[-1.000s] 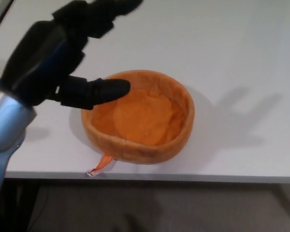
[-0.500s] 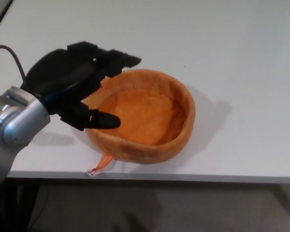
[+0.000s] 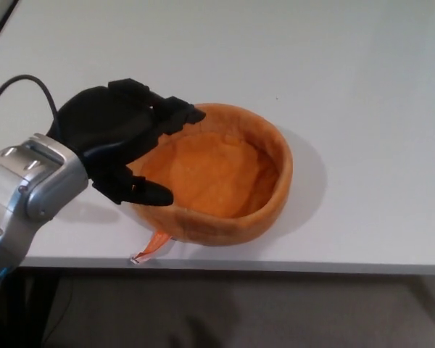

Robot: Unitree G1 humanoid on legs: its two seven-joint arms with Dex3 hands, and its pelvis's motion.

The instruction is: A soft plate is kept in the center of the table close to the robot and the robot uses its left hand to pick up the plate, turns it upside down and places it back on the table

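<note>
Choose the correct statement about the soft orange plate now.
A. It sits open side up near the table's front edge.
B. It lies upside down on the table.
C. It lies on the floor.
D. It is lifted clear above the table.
A: the orange plate shows its hollow inside facing up and rests on the white table by the front edge, with the left hand at its left rim.

I'm seeing one table (image 3: 362,87), white, taking up most of the view, and one orange plate (image 3: 225,174) sitting on it near the front edge. One robot hand (image 3: 119,148) is showing, the left, with three digits I'm counting on it: a thumb (image 3: 146,192) and two fingers (image 3: 175,114); one silver forearm (image 3: 25,196) is carrying it and one black cable (image 3: 18,83) is looping behind it. One small orange tag (image 3: 152,246) is hanging out from under the plate at the table's edge.
</note>
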